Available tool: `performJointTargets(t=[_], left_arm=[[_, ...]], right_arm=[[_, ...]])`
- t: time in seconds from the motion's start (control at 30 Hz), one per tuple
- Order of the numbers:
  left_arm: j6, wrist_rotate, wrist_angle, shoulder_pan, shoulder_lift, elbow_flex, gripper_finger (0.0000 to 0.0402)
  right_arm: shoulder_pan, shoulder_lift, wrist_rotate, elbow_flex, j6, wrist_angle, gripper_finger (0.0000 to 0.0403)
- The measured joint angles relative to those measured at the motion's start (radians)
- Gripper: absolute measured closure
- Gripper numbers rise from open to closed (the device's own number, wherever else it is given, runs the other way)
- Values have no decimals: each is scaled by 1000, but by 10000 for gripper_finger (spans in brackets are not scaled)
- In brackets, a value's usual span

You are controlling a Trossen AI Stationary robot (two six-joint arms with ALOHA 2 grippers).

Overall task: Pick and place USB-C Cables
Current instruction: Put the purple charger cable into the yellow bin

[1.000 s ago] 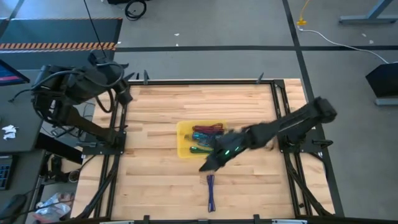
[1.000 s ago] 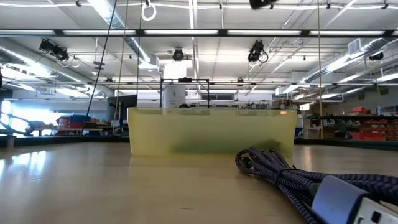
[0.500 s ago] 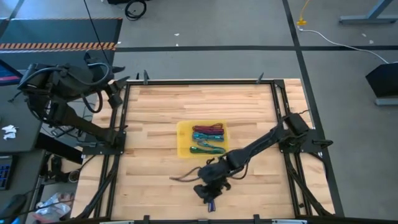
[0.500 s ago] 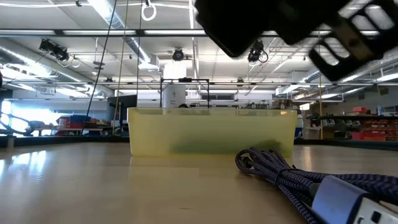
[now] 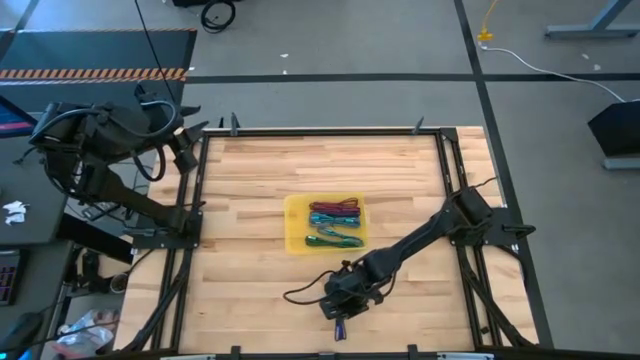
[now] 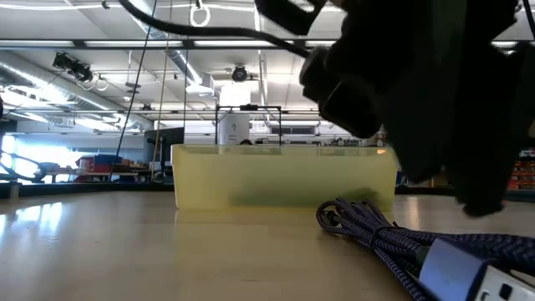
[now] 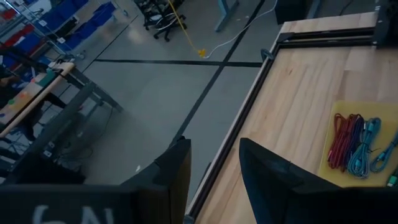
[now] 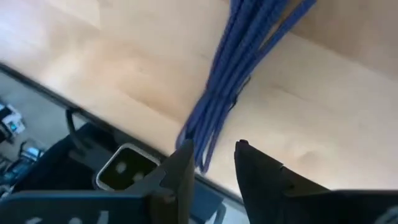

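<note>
Wooden tabletop (image 5: pixel 250 200) carries a yellow tray (image 5: pixel 295 225) at its centre, holding maroon, teal and green USB-C cables (image 5: pixel 335 222). One purple cable bundle (image 5: pixel 340 328) lies on the wood near the front edge, well apart from the tray. Right gripper (image 5: pixel 338 305) hangs low directly over this bundle, fingers parted with the cable below them, not clamped. Left gripper (image 7: pixel 214 165) waits beyond the table's left rear corner, fingers apart and empty. No legible writing or brand marks observed.

Purple cable bundle (image 6: pixel 393 238) lies before a yellow tray (image 6: pixel 284 176).
</note>
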Motion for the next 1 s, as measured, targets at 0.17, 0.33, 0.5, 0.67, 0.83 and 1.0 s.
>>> performJointTargets(t=[0.17, 0.33, 0.5, 0.67, 0.83, 1.0], left_arm=[[-1, -2, 0, 0, 0, 0, 260], [3, -1, 0, 0, 0, 0, 260], [5, 1, 0, 0, 0, 0, 260], [5, 1, 0, 0, 0, 0, 260], [6, 1, 0, 0, 0, 0, 260], [6, 1, 0, 0, 0, 0, 260]], right_arm=[[-1, 44, 34, 0, 8, 50, 260], [-2, 103, 21, 5, 19, 139, 236], [0, 138, -10, 7, 69, 187, 236], [0, 138, -15, 6, 71, 161, 284], [0, 139, -23, 4, 66, 151, 376], [-1, 136, -37, 1, 10, 195, 385]])
